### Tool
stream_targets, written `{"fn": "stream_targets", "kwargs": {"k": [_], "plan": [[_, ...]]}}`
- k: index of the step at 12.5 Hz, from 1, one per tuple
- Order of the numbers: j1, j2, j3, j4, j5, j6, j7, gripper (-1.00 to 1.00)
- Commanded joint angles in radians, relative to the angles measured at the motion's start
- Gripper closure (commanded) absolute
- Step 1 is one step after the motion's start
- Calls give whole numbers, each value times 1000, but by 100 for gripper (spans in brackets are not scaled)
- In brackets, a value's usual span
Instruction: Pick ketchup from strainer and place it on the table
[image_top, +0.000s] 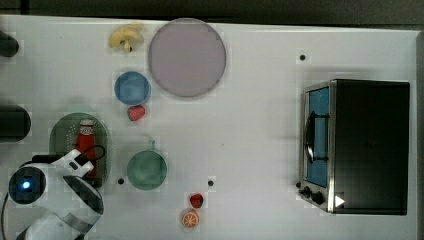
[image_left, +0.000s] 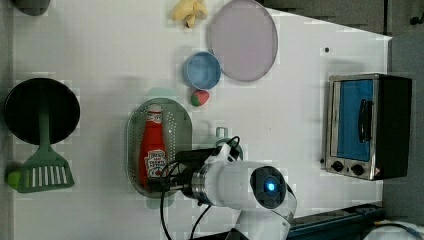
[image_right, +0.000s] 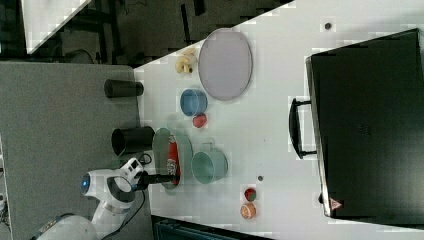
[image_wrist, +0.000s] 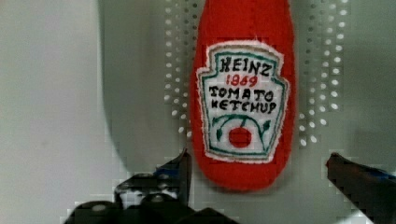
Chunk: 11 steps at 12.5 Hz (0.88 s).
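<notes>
White table (image_top: 260, 130): carries oven, plate, bowl, cup and fruit, with bare room mid-table, between cup (image_top: 146, 170) and oven (image_top: 367, 146), judged the likely drop zone.

Near the top view's left edge of the table, toward the lower corner: strainer (image_top: 60, 131), oval, long axis running along that edge.

Inside the strainer, flat on the perforated bottom: ketchup (image_left: 152, 150), lying lengthwise with the oval. Long axis parallel to the table's near-side edge in the top view's left; white cap pointing toward the top view's upper edge, fat base toward the arm. Label face-up, readable in the wrist view.

Over the bottle's base end: gripper (image_wrist: 259, 170), fingers (image_wrist: 182, 168) spread apart, one either side of the base, neither touching it as far as visible. Opening set across the bottle's width, so the closing line crosses the long axis at right angles — good alignment, judged. Bottle's bulk lies ahead of the fingers, toward the cap; a small shift that way before descending would probably catch the body nearer its middle rather than the rounded tail.
</notes>
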<state>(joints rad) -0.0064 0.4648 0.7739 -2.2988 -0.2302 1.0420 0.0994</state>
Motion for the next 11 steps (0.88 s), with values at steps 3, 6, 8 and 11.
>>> {"fn": "stream_targets", "kwargs": {"k": [3, 6, 8, 11], "plan": [[33, 57, -60, 36, -118, 80, 163, -100], [74, 95, -109, 66, -137, 87, 174, -91], [104, 118, -132, 87, -137, 97, 180, -42], [111, 101, -137, 94, -137, 96, 180, -22]]}}
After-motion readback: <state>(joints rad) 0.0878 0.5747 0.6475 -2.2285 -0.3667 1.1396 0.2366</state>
